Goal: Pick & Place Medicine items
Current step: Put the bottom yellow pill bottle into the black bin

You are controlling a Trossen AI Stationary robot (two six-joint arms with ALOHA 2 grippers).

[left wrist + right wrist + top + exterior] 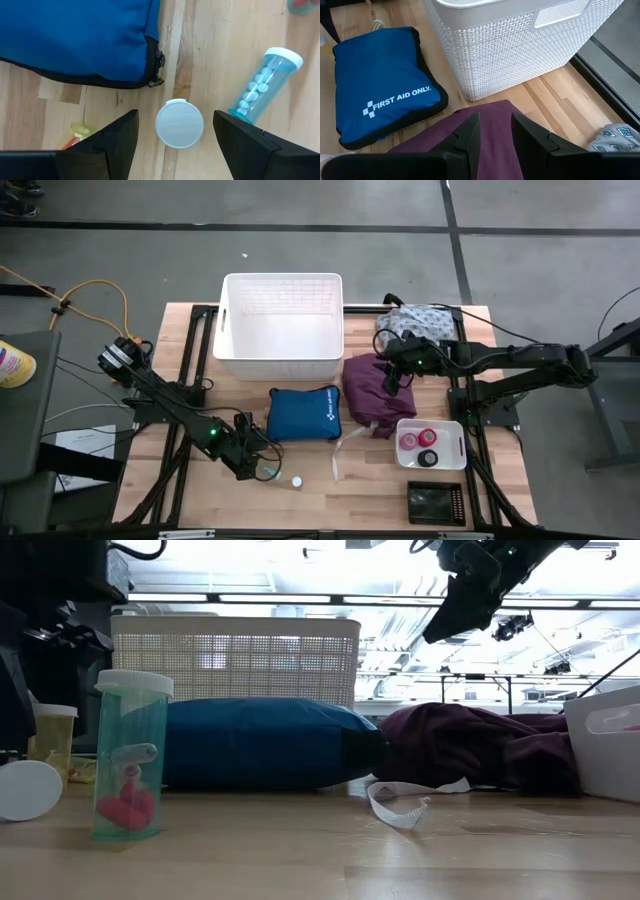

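Two arms, high view: left gripper [262, 470] beside greenish vial [271, 472]; right gripper [392, 377] over purple bundle [375, 392]. Low view: vial [129, 754] upright on table [400, 865]. Left wrist: fingers [120, 137] spread, straddling white cap [179, 123]. Right wrist: fingers [470, 134] narrowly parted, empty.

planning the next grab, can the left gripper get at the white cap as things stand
Probably yes: the left gripper hangs open above the white cap, the lid of a vial standing upright on bare wood, apart from the blue pouch and the other vials.
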